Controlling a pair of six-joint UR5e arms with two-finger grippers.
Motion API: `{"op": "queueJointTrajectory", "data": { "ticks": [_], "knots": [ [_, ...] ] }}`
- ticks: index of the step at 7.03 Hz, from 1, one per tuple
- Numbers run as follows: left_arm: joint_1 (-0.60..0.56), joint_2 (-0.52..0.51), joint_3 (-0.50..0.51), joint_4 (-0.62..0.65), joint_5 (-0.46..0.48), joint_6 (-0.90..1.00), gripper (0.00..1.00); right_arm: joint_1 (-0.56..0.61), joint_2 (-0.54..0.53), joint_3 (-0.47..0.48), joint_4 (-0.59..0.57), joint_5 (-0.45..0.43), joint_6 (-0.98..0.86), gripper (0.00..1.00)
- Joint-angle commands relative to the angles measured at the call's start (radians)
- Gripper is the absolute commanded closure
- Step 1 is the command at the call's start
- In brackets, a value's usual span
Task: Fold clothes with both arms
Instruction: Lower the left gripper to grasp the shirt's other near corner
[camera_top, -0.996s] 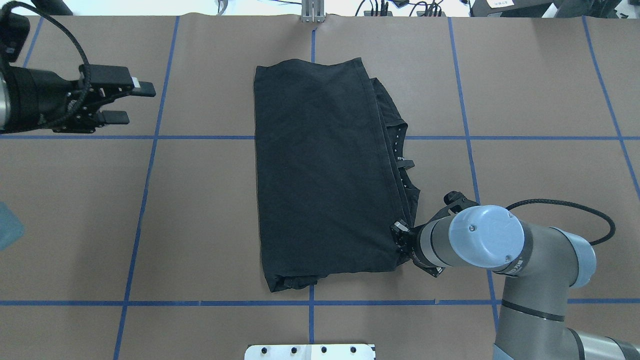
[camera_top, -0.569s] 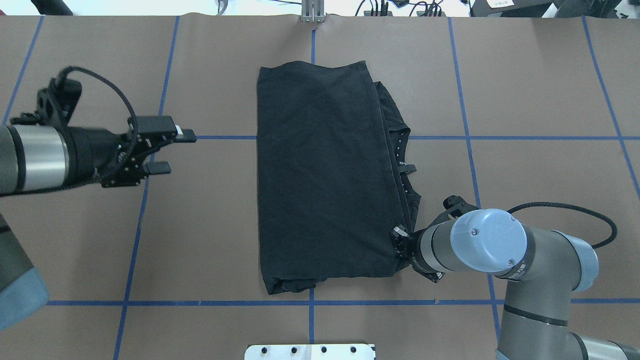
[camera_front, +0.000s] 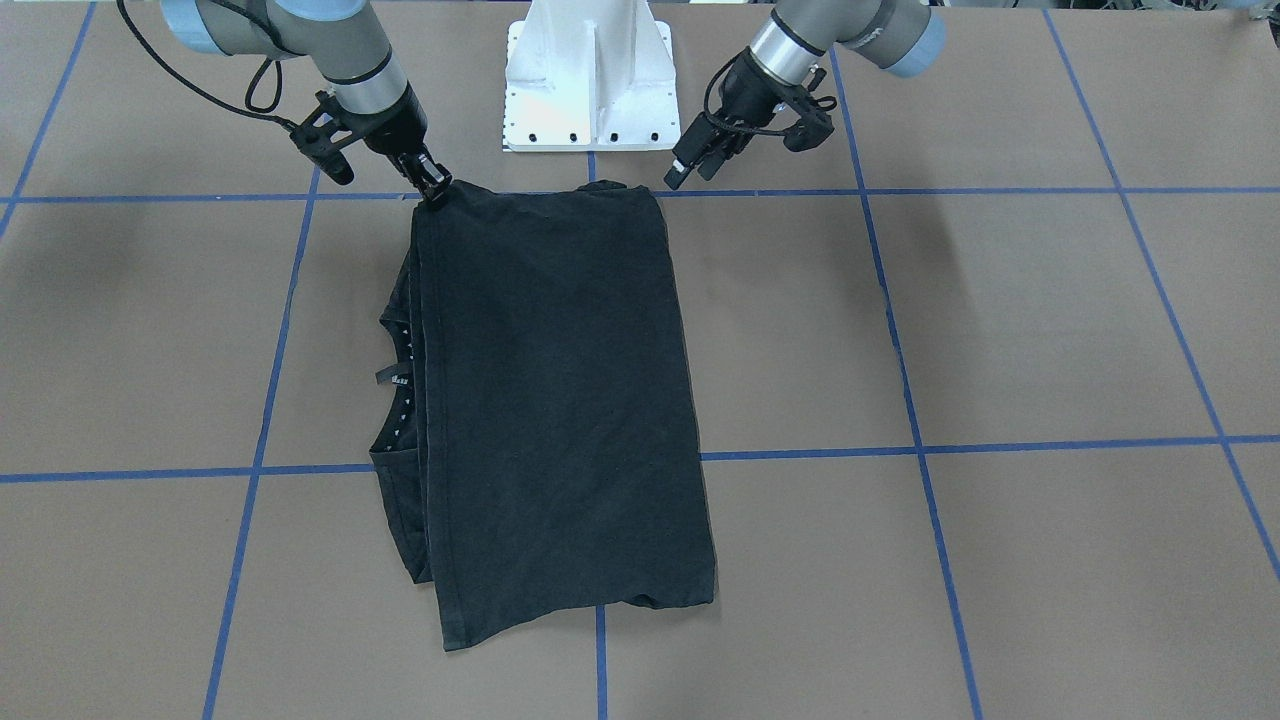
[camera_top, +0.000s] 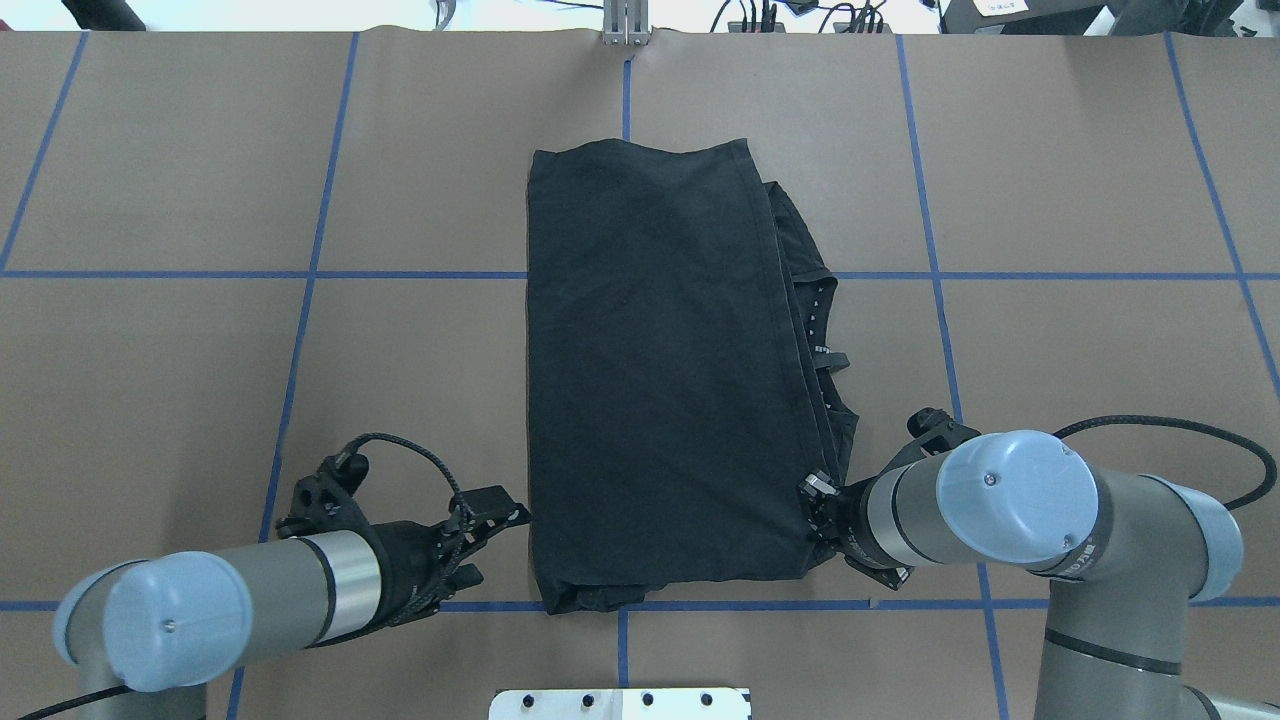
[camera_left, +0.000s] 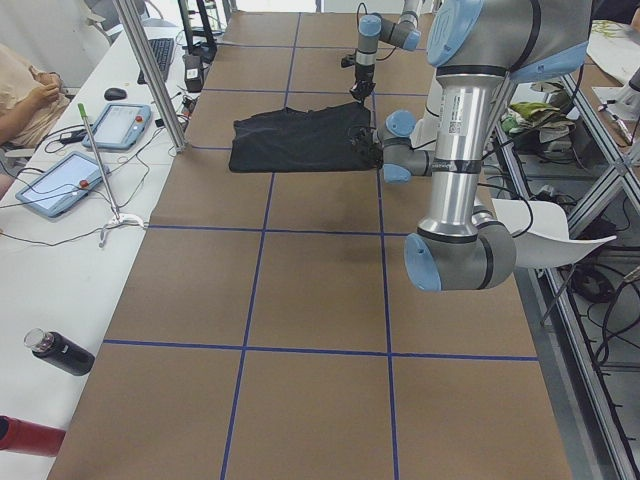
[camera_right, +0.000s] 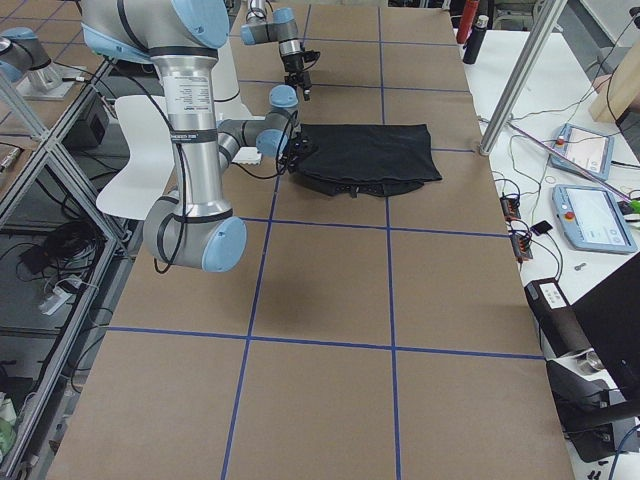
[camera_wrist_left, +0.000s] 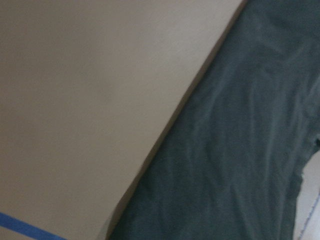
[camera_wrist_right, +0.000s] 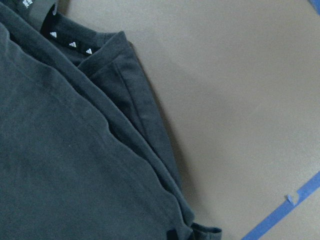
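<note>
The table (camera_top: 400, 400) is covered in brown paper and marked into large squares by blue tape lines (camera_top: 300, 330), with a white bolted pedestal (camera_front: 590, 80) at the robot's edge. A black shirt (camera_top: 650, 380) lies folded into a long rectangle at the middle of the table, blue lines crossing under it. Its collar (camera_wrist_right: 72, 45), with small white marks, peeks from under the top layer on the robot's right side. The right gripper (camera_front: 433, 190) sits low at the shirt's near right corner, its fingers pinched together on the fabric there. The left gripper (camera_front: 693, 170) hangs just beside the near left corner, clear of the cloth, its fingers spread apart with nothing between them. Beyond the far edge of the table stands a white bench (camera_left: 40, 270) with two tablets (camera_left: 60, 185), a dark bottle (camera_left: 60, 352) and loose cables. A metal post (camera_left: 150, 75) rises at the bench's edge, and a seated person (camera_left: 25, 90) shows partly at its far end.
</note>
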Motion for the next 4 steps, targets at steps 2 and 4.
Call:
{"op": "queueJointTrajectory", "data": {
  "ticks": [2,4],
  "knots": [
    [0.036,-0.084,0.091,0.026,0.002,-0.014,0.15,-0.003,0.006,0.001,0.000,-0.001,0.000,1.00],
    [0.069,-0.078,0.093,0.026,0.004,-0.023,0.21,-0.003,0.006,0.000,0.000,-0.001,0.000,1.00]
  ]
}}
